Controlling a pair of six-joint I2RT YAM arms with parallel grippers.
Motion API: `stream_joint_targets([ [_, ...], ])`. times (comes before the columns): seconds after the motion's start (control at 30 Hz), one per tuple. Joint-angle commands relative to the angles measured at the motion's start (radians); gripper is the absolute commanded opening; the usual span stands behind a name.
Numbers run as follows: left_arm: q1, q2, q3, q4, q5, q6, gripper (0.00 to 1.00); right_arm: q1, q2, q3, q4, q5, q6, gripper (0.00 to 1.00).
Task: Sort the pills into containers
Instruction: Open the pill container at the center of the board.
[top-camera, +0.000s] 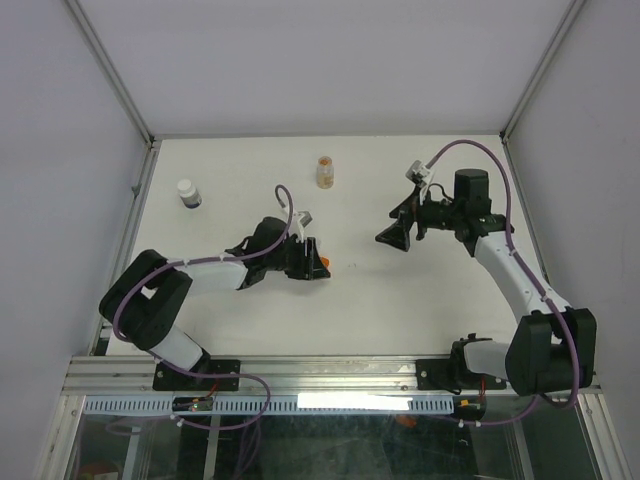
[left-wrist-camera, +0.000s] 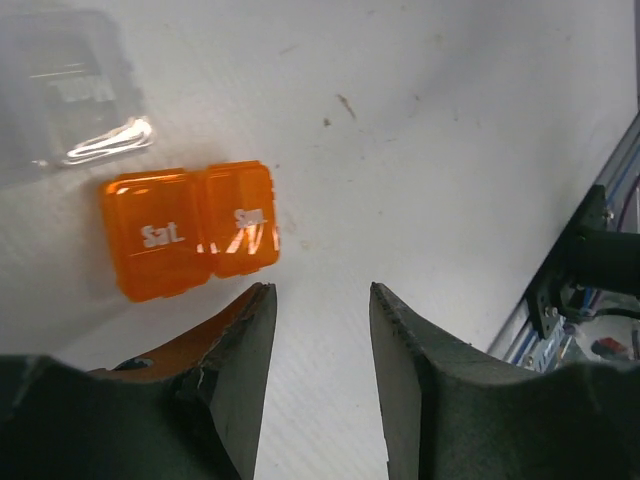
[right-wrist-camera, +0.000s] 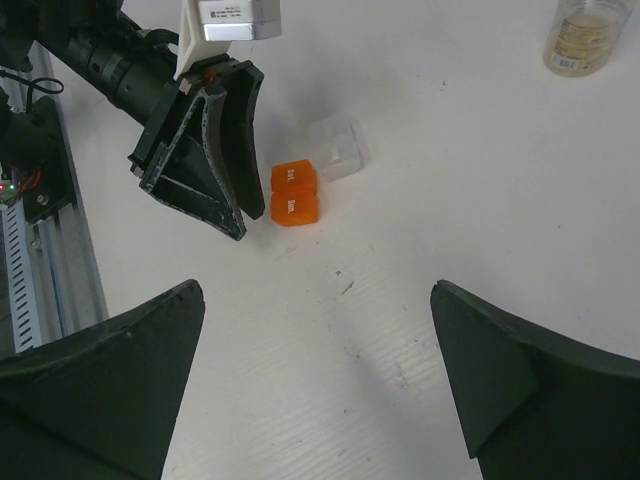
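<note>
Three containers sit on the table (top-camera: 400, 310). A white bottle (top-camera: 188, 193) stands near the far-left corner and a clear vial (top-camera: 325, 165) by the middle of the far edge. An orange pill box (left-wrist-camera: 190, 232) lies near the table's centre, and its two lids, marked Sat and Sun, both appear shut. A clear compartment (left-wrist-camera: 65, 90) lies just beside its far end.

The only pills (top-camera: 325, 180) I can make out are the tan mass inside the vial; none show loose on the table.

The left gripper (left-wrist-camera: 320, 292) hangs low just beside the orange box, jaws narrowly parted with nothing between them. The right gripper (right-wrist-camera: 318, 292) hovers right of centre, spread wide and empty, facing the box.

To me this looks like early handling of the box, with no pills sorted yet. Next, I'd judge, a lid must be lifted. That calls for a fingertip under its edge while the other arm steadies the box, before the vial is fetched.
</note>
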Motion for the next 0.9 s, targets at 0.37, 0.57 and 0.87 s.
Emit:
stream_joint_targets([
  [0.37, 0.004, -0.332, -0.158, 0.098, -0.265, 0.127, 0.51, 0.088, 0.031, -0.1, 0.056, -0.154, -0.232, 0.97],
  [0.57, 0.057, -0.167, -0.053, 0.089, -0.213, 0.084, 0.47, 0.119, 0.049, -0.103, 0.022, -0.128, -0.311, 0.96],
  [0.87, 0.057, -0.024, -0.007, 0.121, -0.179, 0.056, 0.44, 0.204, 0.058, -0.123, 0.05, 0.011, -0.365, 0.95],
])
